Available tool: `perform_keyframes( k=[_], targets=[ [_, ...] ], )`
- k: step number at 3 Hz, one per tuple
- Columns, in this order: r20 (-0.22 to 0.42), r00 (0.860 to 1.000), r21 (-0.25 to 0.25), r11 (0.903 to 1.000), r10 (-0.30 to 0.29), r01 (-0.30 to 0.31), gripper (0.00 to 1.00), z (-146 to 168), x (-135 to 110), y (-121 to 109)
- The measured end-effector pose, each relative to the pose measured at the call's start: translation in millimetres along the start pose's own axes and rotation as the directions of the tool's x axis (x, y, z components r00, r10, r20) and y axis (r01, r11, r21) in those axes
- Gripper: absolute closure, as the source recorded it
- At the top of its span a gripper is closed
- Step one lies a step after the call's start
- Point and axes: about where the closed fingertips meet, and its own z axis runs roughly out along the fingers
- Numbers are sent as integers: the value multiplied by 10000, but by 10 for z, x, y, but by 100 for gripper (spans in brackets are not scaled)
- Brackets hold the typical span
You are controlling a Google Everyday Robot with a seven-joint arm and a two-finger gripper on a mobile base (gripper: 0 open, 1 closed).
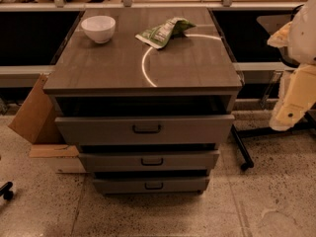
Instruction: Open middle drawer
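Observation:
The middle drawer (148, 161) is the grey-brown front in the middle of the cabinet, with a small dark loop handle (152, 161) at its centre. A dark gap shows above its front. The taller top drawer (144, 129) with a wider handle sits above it and stands out a little. The slim bottom drawer (150, 185) is below. My gripper (290, 111), cream-coloured, hangs at the right edge of the view. It is well to the right of the cabinet, higher than the cabinet top, and touches nothing.
On the cabinet top (98, 68) stand a white bowl (98, 28) at the back left and a green snack bag (164, 32) at the back middle. A cardboard box (30, 110) leans at the cabinet's left. A black wheeled leg (242, 149) stands at the right. The floor is speckled.

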Motion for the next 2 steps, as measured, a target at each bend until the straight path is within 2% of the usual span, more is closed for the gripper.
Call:
perform_keyframes(
  k=[1, 2],
  targets=[
    [0, 10000, 1, 10000, -1, 1, 0, 0, 0, 0],
    [-36, 9989, 150, 9988, -469, 470, 0, 119, -47, 58]
  ],
)
